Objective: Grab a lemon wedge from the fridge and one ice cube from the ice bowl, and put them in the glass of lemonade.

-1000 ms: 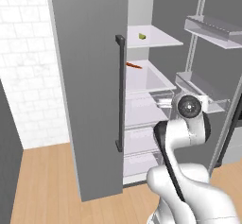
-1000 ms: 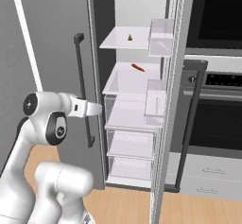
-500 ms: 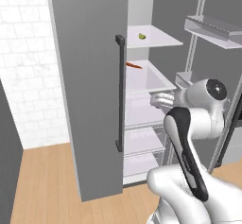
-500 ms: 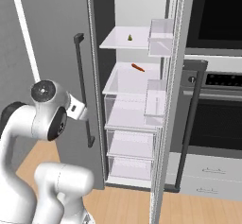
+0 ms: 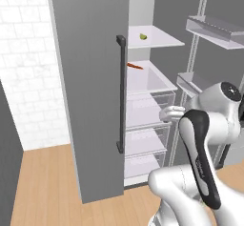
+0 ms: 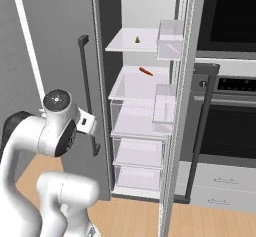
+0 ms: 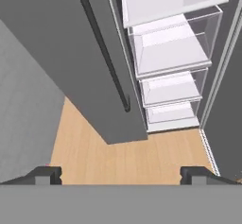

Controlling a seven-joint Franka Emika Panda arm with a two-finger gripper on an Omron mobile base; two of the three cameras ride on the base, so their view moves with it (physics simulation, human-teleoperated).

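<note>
Hand view: gripper (image 7: 121,175) is standing wide, nothing between the fingertips (image 7: 47,175), pointing down at the wood floor (image 7: 127,159) in front of the fridge (image 7: 61,53). No brands, labels or writing are showing anywhere, except faint brand lettering on the arm's black link in left base view.

Counts:
- Fridge: 1, grey, right door (image 6: 182,106) swung open, left door (image 5: 90,87) shut w/ 1 dark bar handle (image 5: 121,94); 2nd handle (image 6: 197,136) is showing on the open door in right base view.
- Clear drawers (image 7: 172,48): 3 stacked, lying ahead of the gripper and to its right in hand view.
- White shelves: 2 are showing above the drawers, upper shelf (image 5: 155,36) and lower shelf (image 5: 143,79).
- Small yellow-green item, prob. the lemon wedge (image 5: 142,36): 1, sitting on the upper shelf, well above and beyond the gripper; too small to be sure.
- Thin orange-red item (image 5: 135,66): 1, lying on the lower shelf, also above the gripper; can't tell what it is.
- Door bins: 2 in right base view, upper bin (image 6: 170,40) and lower bin (image 6: 164,108).
- Black wall oven (image 6: 227,111): 1, standing right of the fridge, well apart from the gripper.

Arm's white wrist (image 6: 86,123) is hanging beside the shut door's handle in right base view, apart from it.
</note>
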